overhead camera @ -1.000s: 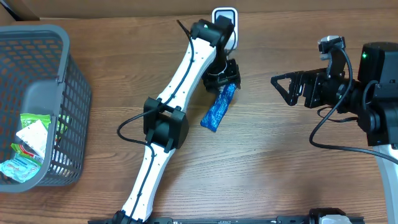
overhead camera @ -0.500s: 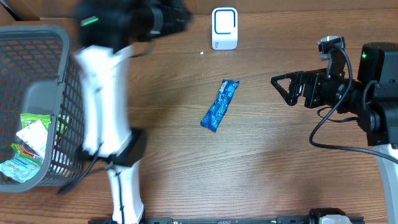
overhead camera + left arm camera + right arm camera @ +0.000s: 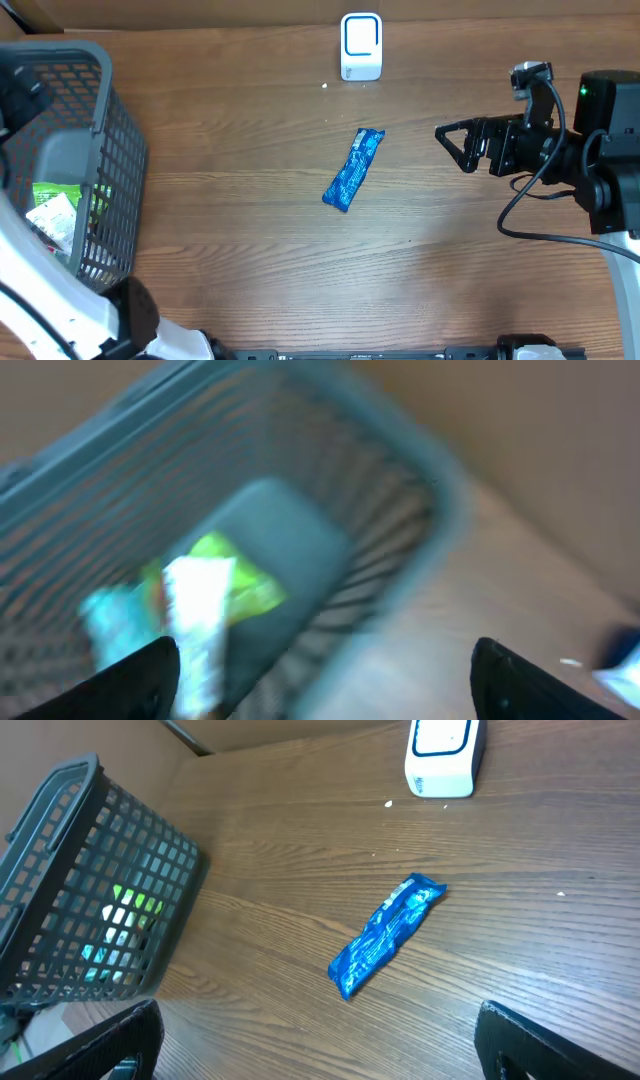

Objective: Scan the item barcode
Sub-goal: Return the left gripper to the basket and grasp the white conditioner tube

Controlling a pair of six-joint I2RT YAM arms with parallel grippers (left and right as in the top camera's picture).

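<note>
L gripper [image 3: 320,682] now swings off over basket [image 3: 120,130], jaws apart; packet [image 3: 354,170] lies diagonal mid-table, nearer R gripper [image 3: 455,143], also spread.

Blue packet [image 3: 353,183] lies flat, diagonal — apart from white scanner [image 3: 361,46]; untouched

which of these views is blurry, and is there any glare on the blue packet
Left wrist view: heavily smeared, with the grey basket and the packets inside it lacking crisp edges. Overhead view: sharp and evenly lit, with no strong glare on the blue packet and only a faint shadow beside it. Right wrist view: also sharp, wrapper creases and the white scanner read clearly.
</note>
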